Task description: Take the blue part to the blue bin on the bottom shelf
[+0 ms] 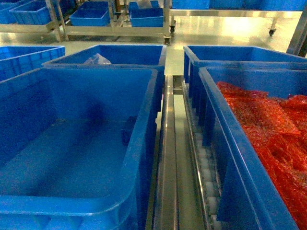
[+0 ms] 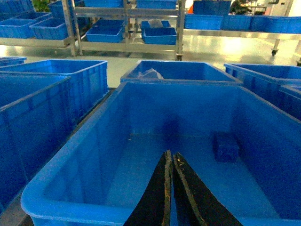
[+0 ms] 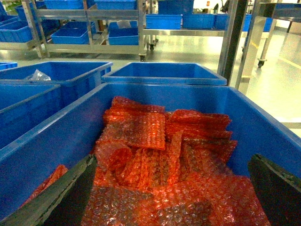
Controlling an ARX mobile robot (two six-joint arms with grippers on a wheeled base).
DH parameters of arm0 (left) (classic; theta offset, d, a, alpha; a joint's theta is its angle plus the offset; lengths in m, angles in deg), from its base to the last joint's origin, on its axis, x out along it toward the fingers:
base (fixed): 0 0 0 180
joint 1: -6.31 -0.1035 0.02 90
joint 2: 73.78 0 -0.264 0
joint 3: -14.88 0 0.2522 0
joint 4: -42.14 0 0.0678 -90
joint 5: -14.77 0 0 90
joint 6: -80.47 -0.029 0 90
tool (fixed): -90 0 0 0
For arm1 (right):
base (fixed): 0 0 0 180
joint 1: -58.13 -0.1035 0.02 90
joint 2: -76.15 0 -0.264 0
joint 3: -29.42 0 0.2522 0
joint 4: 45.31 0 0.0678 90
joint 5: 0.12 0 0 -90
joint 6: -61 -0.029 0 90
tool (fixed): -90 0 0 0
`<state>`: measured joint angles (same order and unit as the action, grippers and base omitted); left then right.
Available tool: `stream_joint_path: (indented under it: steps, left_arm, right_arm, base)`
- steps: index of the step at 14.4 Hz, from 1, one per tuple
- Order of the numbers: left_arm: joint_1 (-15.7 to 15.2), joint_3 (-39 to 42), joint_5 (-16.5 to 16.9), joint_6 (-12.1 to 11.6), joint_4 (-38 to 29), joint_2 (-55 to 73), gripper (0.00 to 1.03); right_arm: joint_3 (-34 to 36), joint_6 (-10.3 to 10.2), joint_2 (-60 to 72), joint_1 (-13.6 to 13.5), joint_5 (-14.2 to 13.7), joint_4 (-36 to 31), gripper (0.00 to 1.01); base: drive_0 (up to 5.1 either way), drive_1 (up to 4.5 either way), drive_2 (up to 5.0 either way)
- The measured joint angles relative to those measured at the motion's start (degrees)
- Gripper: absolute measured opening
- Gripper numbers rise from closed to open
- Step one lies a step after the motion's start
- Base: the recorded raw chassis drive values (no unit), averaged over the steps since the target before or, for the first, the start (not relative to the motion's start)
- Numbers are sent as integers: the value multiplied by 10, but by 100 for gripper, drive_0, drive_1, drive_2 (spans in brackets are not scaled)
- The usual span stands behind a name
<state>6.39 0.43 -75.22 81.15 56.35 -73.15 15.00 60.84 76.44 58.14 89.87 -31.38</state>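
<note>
The blue part lies on the floor of the blue bin, near its right wall. It also shows as a dark blue block by the right wall of that bin in the head view. My left gripper hangs above the bin's near end, shut with nothing between its fingers, left of and nearer than the part. My right gripper is open wide over the crate of red packets. The bins stand on the bottom shelf, whose steel rail runs between them. Neither gripper shows in the head view.
A like blue crate filled with red bubble-wrap packets stands on the right, over white rollers. Behind are two more blue crates, one holding a clear plastic bag. More crates stand to the left. Racks with bins line the far wall.
</note>
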Motion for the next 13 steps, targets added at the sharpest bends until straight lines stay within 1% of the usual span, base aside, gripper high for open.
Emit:
stream_joint_path:
  steps: [4, 5, 6, 12, 13]
  left_arm:
    - [0, 0, 0, -1, -2, 0, 2]
    - [0, 0, 0, 0, -2, 0, 9]
    - [0, 0, 0, 0, -2, 0, 23]
    - [0, 0, 0, -1, -2, 0, 98]
    - [0, 0, 0, -1, -2, 0, 98]
  right_arm:
    - [0, 0, 0, 0, 0, 1, 98]
    - [0, 0, 0, 0, 0, 1, 98]
    - [0, 0, 0, 0, 0, 1, 98]
    - [0, 0, 0, 0, 0, 1, 98]
    - [0, 0, 0, 0, 0, 2, 98]
  base:
    - [0, 0, 0]
    - [0, 0, 0]
    - [0, 0, 0]
    - [0, 0, 0]
    - [0, 0, 0]
